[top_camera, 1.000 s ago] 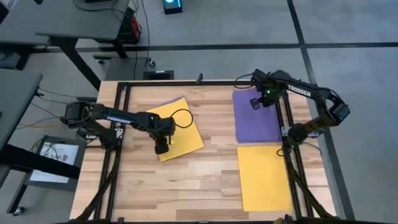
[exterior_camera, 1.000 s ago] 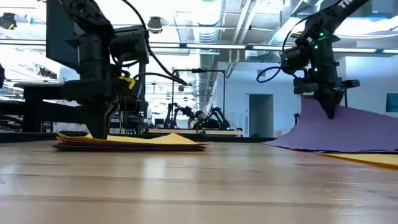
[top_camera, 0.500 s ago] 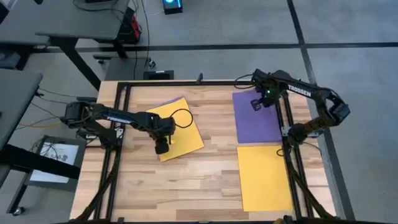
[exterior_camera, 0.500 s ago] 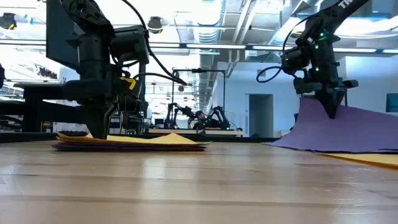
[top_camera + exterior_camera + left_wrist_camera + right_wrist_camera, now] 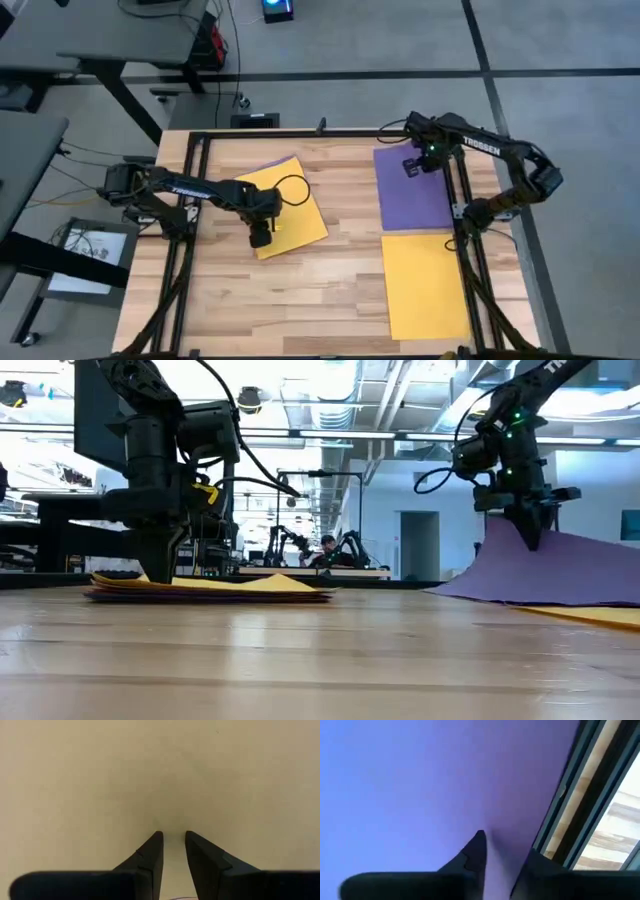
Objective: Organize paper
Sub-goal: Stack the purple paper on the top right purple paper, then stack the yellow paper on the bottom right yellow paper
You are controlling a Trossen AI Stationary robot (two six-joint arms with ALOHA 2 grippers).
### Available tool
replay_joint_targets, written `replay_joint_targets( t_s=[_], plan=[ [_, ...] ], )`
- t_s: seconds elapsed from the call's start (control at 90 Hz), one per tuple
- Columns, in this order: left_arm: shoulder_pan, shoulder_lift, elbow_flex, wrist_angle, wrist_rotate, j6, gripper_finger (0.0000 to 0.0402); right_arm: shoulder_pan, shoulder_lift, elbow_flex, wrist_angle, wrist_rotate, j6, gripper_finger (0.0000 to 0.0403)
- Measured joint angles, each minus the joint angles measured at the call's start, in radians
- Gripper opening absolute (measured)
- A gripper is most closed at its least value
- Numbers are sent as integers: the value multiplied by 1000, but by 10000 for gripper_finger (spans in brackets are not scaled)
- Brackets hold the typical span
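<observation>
High view shows the paper in three places on the pale wooden table [image 5: 340, 260]. A purple sheet [image 5: 412, 200] lies at the far right, with a single yellow sheet [image 5: 425, 285] just below it toward the near edge, the two nearly touching along their short sides. Left of centre sits a tilted stack [image 5: 290, 215] with a yellow sheet on top and a purple corner peeking out at its far edge; the low view shows this stack as several thin layers, slightly humped.

At the far edge of the purple sheet, the right gripper [image 5: 413, 167] pinches the paper: in the low view that edge is lifted off the table, and the right wrist view has the sheet passing between the two closed fingers [image 5: 475, 851].

Over the stack, the left gripper [image 5: 260, 238] points straight down onto the yellow top sheet, its fingertips [image 5: 156, 842] set narrowly apart, holding nothing. A black frame [image 5: 300, 133] borders the table.
</observation>
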Motion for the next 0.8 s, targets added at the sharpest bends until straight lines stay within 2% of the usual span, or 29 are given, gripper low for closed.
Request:
replay_joint_targets(
  t_s=[0.222,0.378,0.6,0.7,0.8],
  plan=[
    [0,0,0,0,0,0,65,-34,0,0,-119,7,32,116],
    [0,0,0,0,0,10,65,-44,-1,14,-186,8,32,120],
    [0,0,0,0,0,11,66,-43,-2,113,-205,10,32,120],
    [0,0,1,-3,0,10,66,-4,-2,164,-199,-12,27,120],
    [0,-14,17,-48,0,8,66,83,-3,189,-138,-72,13,120]
  ],
)
